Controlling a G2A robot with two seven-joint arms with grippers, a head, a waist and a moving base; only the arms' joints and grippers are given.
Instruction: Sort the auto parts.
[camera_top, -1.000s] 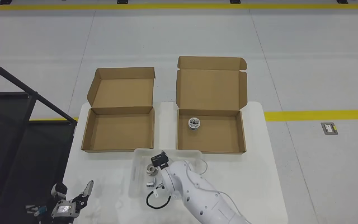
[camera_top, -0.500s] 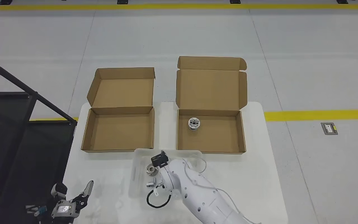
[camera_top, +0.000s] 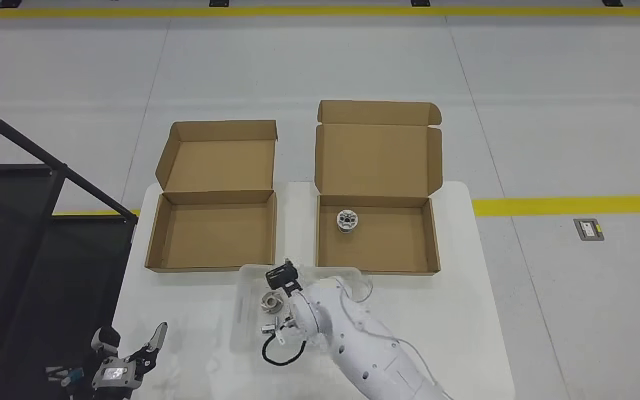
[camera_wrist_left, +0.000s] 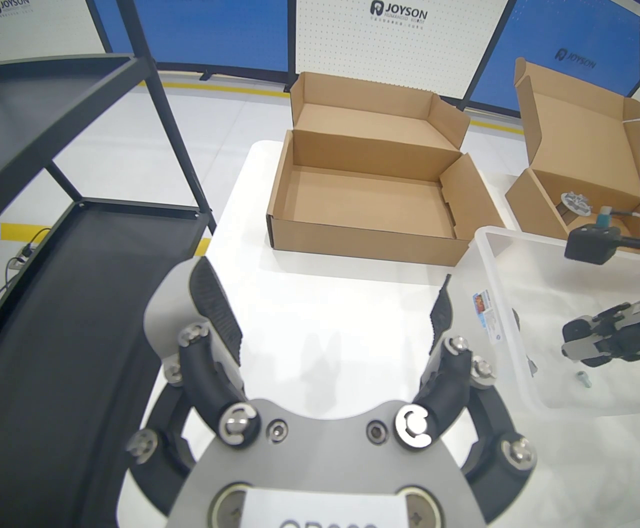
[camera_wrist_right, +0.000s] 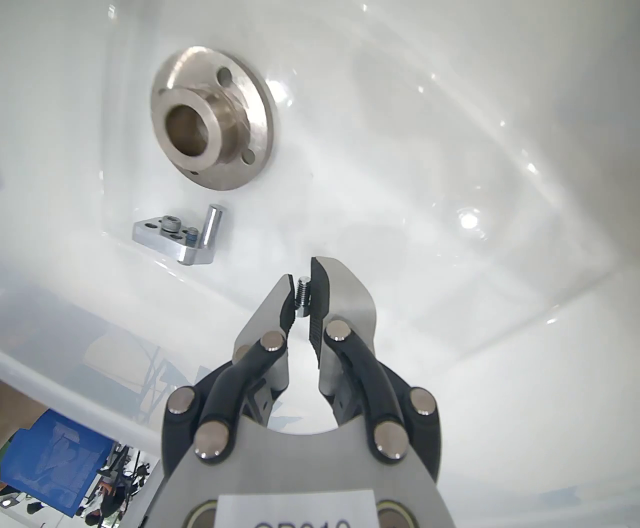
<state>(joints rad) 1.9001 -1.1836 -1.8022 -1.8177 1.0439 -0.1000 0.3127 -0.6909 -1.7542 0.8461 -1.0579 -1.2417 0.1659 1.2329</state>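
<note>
**Top view.** A white worktop (camera_top: 470, 300) carries two open cardboard boxes side by side, a left box (camera_top: 210, 235) and a right box (camera_top: 385, 245). A round metal part (camera_top: 346, 219) lies in the right box near its back left corner. A clear bin (camera_top: 246, 290) stands just in front of the boxes, and the right arm (camera_top: 345, 335) extends over it. The left claw (camera_top: 128, 342) sits at the worktop's front left corner, beside a black cart (camera_top: 60, 260).

**Left wrist view.** The left claw is spread wide with nothing between its pads. It hangs above bare worktop, well apart from the bin and both boxes.

**Right wrist view.** The right claw (camera_wrist_right: 301, 280) is inside the bin, its jaws drawn almost together and pinching a small threaded bolt (camera_wrist_right: 301, 299) between the pads. A flanged hub (camera_wrist_right: 214, 131) and a small bracket (camera_wrist_right: 175, 237) fitted with a pin lie on the bin floor. They are near each other and apart from the claw.
</note>
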